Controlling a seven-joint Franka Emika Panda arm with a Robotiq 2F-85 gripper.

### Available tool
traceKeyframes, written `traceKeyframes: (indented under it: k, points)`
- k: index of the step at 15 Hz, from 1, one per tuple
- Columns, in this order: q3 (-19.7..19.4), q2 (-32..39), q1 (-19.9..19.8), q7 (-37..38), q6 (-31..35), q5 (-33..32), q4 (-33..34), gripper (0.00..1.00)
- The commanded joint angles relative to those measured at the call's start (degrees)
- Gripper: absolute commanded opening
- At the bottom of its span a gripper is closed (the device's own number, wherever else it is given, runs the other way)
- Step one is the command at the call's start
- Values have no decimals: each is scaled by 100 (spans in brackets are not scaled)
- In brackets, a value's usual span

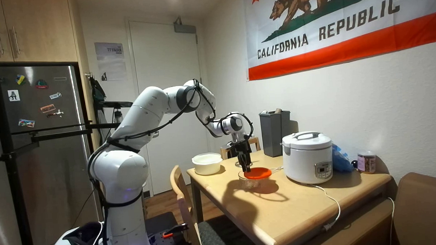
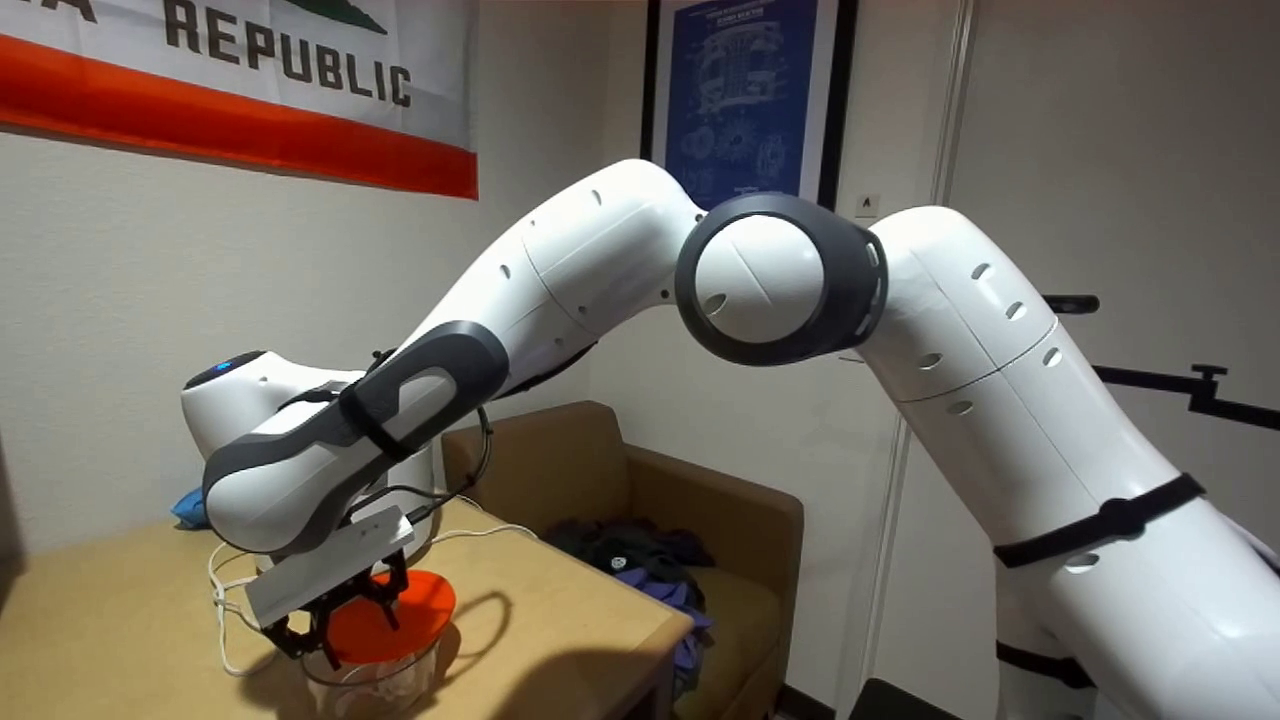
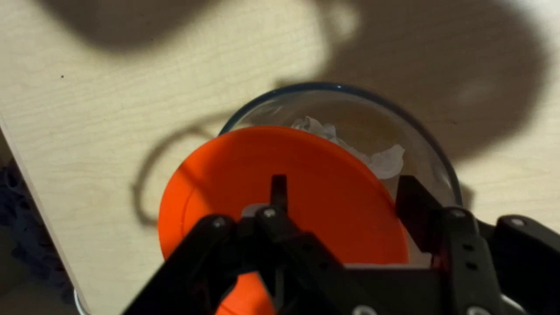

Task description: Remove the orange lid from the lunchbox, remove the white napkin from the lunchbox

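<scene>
Below the part-open, empty black end effector (image 3: 342, 188), the round orange lid (image 3: 308, 194) seems light plastic, best pinched at its rim.

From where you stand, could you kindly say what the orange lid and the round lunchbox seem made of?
Orange lid: probably smooth plastic, fairly matte, opaque with soft shading.
Round lunchbox: glossy, likely glass or clear plastic; transparent wall, bluish rim.

Indoor light is muted. In an exterior view, a broad soft shadow darkens the table (image 1: 297, 206) below the tool (image 1: 246, 169), while glare streaks the refrigerator (image 1: 49, 168), well apart from it. In the wrist view, the orange lid (image 3: 323, 192) is shaded around the tool, brighter away from it; the tool itself looks dark and slightly blurred.
</scene>
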Motion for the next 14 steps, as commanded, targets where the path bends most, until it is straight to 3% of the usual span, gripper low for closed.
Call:
traceKeyframes:
  k: [1,2,4,6,9,12,14]
  points:
    - [24,-272,-80,134,166,86,-385,76]
    - [26,-277,-82,144,175,86,-404,83]
    - [27,-274,-70,157,179,79,-418,80]
    - [30,-273,-52,166,177,64,-430,88]
    - [22,-294,5,210,190,16,-492,91]
    - [12,-271,42,191,153,-17,-500,86]
    - [5,-265,39,185,150,-19,-522,68]
